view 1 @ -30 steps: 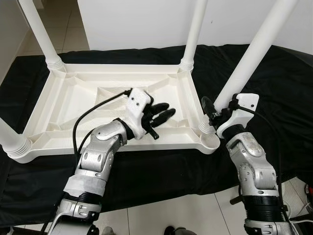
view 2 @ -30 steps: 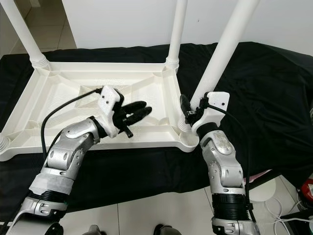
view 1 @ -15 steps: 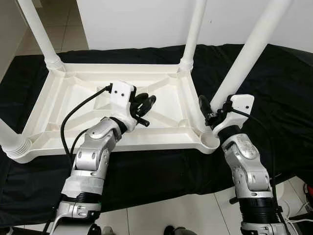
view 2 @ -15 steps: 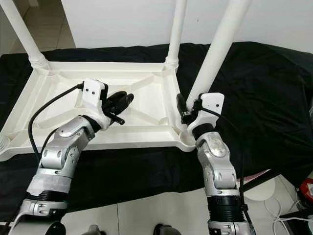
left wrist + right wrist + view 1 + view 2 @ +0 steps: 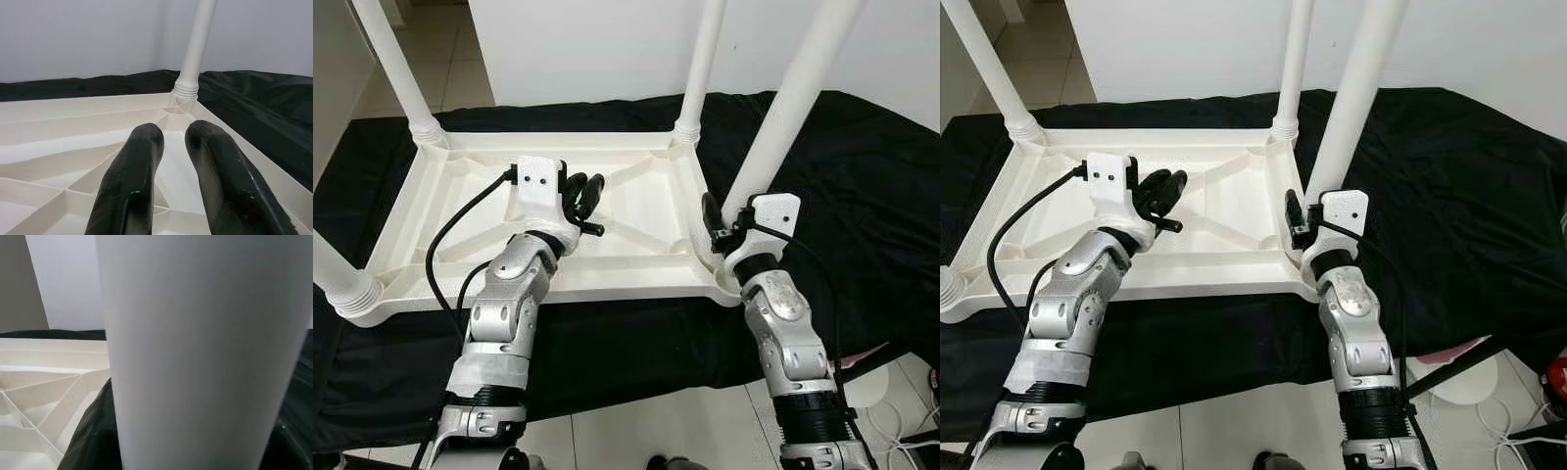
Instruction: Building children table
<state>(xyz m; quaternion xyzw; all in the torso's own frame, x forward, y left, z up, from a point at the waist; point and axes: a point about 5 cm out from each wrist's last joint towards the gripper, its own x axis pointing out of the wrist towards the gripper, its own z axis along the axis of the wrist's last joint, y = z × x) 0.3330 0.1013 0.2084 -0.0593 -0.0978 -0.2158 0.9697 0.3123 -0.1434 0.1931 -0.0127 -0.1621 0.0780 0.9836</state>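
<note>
A white plastic children's table [image 5: 607,282] lies upside down on a black cloth, its legs pointing up. My left gripper [image 5: 584,188] hovers over the ribbed underside near the middle; its fingers [image 5: 132,171] stand a little apart with nothing between them. My right gripper [image 5: 729,220] is at the near right corner, shut around the base of the near right leg [image 5: 783,108]. That leg [image 5: 205,352] looms close in the right wrist view, with one black finger [image 5: 93,440] beside it.
Three more legs stand in their sockets: far left [image 5: 396,69], far right [image 5: 700,59] and near left [image 5: 333,274]. The black cloth [image 5: 862,166] covers the surface under the table. Tiled floor [image 5: 636,431] lies below the front edge, and a white wall [image 5: 607,49] stands behind.
My left gripper has drawn back across the underside toward the far left. The right gripper has stayed on the near right leg, which now stands more upright.
</note>
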